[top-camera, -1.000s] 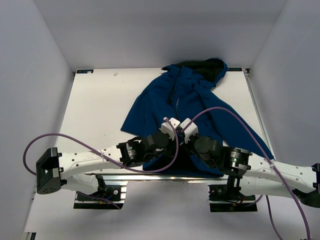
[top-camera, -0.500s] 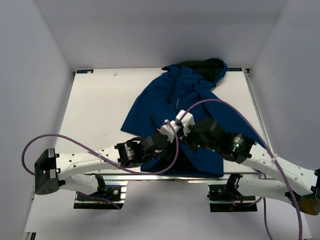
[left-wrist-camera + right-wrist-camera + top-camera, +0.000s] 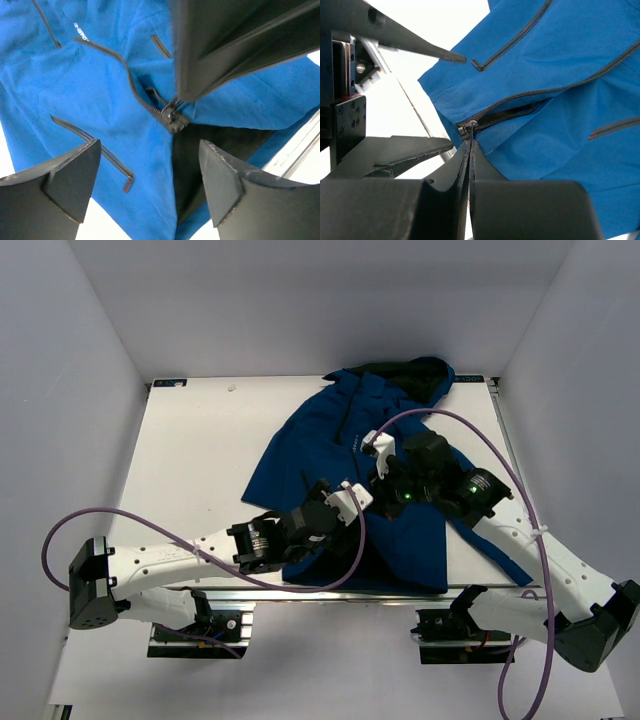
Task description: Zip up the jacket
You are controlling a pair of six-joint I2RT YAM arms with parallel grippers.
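The royal-blue jacket (image 3: 330, 435) lies spread on the white table, hood at the far right. My right gripper (image 3: 470, 142) is shut on the thin pull tab of the dark zipper slider (image 3: 468, 129), and a short dark gap in the front zipper (image 3: 510, 116) shows beside the slider. In the left wrist view the slider (image 3: 173, 119) sits under the right gripper's black body (image 3: 225, 45), with black lining (image 3: 192, 160) below it. My left gripper (image 3: 149, 144) hangs open over the jacket's lower front, nothing between its fingers (image 3: 65, 180). Seen from above, the left gripper (image 3: 338, 510) and right gripper (image 3: 380, 485) are close together.
The table's near edge rail (image 3: 422, 120) runs just past the jacket's hem. Purple cables (image 3: 440, 420) loop over both arms. Bare white tabletop (image 3: 190, 450) lies left of the jacket. Grey walls enclose the table on three sides.
My left gripper has opened and let go of the jacket's lower edge. My right gripper has turned almost in place, still shut on the zipper pull.
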